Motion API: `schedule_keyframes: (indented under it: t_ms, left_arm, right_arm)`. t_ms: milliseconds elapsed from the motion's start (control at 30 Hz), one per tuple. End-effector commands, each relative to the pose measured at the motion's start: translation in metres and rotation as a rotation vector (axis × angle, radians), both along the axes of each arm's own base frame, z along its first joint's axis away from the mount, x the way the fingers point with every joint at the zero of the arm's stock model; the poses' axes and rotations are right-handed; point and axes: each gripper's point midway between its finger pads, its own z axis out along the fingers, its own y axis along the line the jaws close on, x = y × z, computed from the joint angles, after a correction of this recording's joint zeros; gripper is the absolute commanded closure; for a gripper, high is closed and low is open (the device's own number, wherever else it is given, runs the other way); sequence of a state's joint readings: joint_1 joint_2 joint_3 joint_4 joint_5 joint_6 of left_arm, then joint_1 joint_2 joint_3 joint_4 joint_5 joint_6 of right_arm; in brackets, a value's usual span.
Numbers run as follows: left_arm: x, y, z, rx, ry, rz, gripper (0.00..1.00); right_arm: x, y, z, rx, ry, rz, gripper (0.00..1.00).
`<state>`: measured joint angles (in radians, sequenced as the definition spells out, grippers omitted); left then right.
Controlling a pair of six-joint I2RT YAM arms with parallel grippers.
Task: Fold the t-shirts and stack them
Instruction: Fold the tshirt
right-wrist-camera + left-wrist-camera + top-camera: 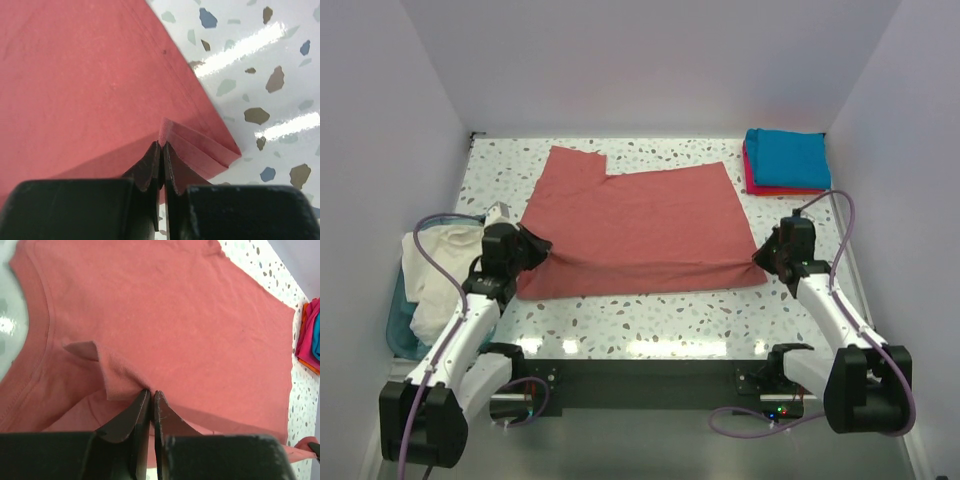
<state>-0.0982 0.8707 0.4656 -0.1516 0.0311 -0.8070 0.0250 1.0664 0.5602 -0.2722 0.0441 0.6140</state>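
Here, the left hand is pinching the near-left edge of the dusty brick-red t-shirt with jaws almost together. The right hand is clamping tight on its near-right hem corner, so the shirt is lying flat ahead of both hands, its long axis running from one hand to the other and neither arm being nearer. The speckled worktop is leaving some bare room past the shirt's far edge, likely enough for carrying the near edge forward, while the teal-blue t-shirt is sitting folded on the pinkish-red t-shirt beyond the right hand.
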Motion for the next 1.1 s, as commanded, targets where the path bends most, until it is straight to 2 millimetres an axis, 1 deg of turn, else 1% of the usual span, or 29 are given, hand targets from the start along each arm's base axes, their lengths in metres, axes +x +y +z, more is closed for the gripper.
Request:
schedule_keyframes:
  t_ms: [0, 67, 100, 133, 233, 300, 333, 400, 433, 467, 567, 600, 633, 667, 767, 800, 833, 867, 900, 967, 1000, 1067]
  left_arm:
    - [0.028, 0.009, 0.039, 0.069, -0.101, 0.025, 0.87]
    - [0.034, 0.01, 0.037, 0.084, -0.09, 0.026, 0.87]
    - [0.038, 0.01, 0.04, 0.089, -0.096, 0.023, 0.87]
    - [0.039, 0.01, 0.038, 0.092, -0.087, 0.021, 0.88]
    - [0.042, 0.016, 0.043, 0.108, -0.103, 0.053, 0.87]
    - [0.046, 0.019, 0.05, 0.117, -0.124, 0.069, 0.87]
    - [0.049, 0.02, 0.049, 0.125, -0.117, 0.072, 0.87]
    - [0.054, 0.02, 0.056, 0.132, -0.122, 0.075, 0.87]
    - [0.057, 0.022, 0.054, 0.138, -0.112, 0.082, 0.87]
    - [0.06, 0.022, 0.057, 0.14, -0.116, 0.084, 0.87]
    - [0.068, 0.024, 0.056, 0.15, -0.109, 0.1, 0.87]
    - [0.069, 0.025, 0.054, 0.153, -0.101, 0.102, 0.87]
    - [0.07, 0.026, 0.049, 0.158, -0.086, 0.106, 0.87]
    - [0.071, 0.027, 0.046, 0.16, -0.078, 0.108, 0.87]
    - [0.069, 0.028, 0.027, 0.159, -0.013, 0.126, 0.77]
    - [0.069, 0.029, 0.017, 0.161, 0.021, 0.135, 0.7]
    - [0.07, 0.03, 0.012, 0.16, 0.04, 0.142, 0.66]
    - [0.071, 0.03, 0.008, 0.156, 0.055, 0.147, 0.62]
    - [0.07, 0.03, -0.005, 0.161, 0.101, 0.151, 0.57]
    - [0.072, 0.03, -0.014, 0.158, 0.14, 0.16, 0.54]
    - [0.072, 0.028, -0.024, 0.16, 0.17, 0.156, 0.52]
    - [0.078, 0.025, -0.029, 0.154, 0.172, 0.146, 0.52]
  right_arm:
    - [0.032, -0.007, 0.027, -0.008, -0.096, -0.049, 1.0]
    - [0.038, -0.005, 0.029, 0.006, -0.098, -0.055, 1.0]
    - [0.04, -0.005, 0.026, 0.009, -0.098, -0.054, 1.0]
    - [0.04, -0.004, 0.024, 0.013, -0.095, -0.056, 1.0]
    - [0.042, -0.004, 0.02, 0.016, -0.092, -0.059, 1.0]
    - [0.048, -0.003, 0.02, 0.026, -0.094, -0.062, 1.0]
    - [0.05, -0.002, 0.02, 0.031, -0.095, -0.06, 1.0]
    - [0.059, -0.002, 0.027, 0.031, -0.121, -0.062, 1.0]
    - [0.062, -0.003, 0.026, 0.03, -0.119, -0.066, 1.0]
    - [0.068, -0.003, 0.032, 0.029, -0.137, -0.066, 1.0]
    - [0.082, -0.003, 0.038, 0.024, -0.152, -0.063, 1.0]
    - [0.085, -0.003, 0.038, 0.024, -0.151, -0.061, 1.0]
    - [0.09, -0.002, 0.044, 0.024, -0.161, -0.057, 1.0]
    - [0.091, -0.002, 0.039, 0.023, -0.141, -0.059, 1.0]
    - [0.093, -0.002, 0.035, 0.022, -0.13, -0.055, 1.0]
    - [0.092, -0.002, 0.033, 0.023, -0.127, -0.053, 1.0]
    - [0.089, -0.001, 0.029, 0.029, -0.118, -0.053, 1.0]
    - [0.09, -0.001, 0.029, 0.03, -0.122, -0.052, 1.0]
    - [0.089, 0.0, 0.027, 0.035, -0.119, -0.048, 1.0]
    - [0.088, 0.001, 0.024, 0.036, -0.114, -0.043, 1.0]
    - [0.087, 0.002, 0.022, 0.039, -0.108, -0.042, 1.0]
    - [0.087, 0.004, 0.021, 0.048, -0.111, -0.035, 1.0]
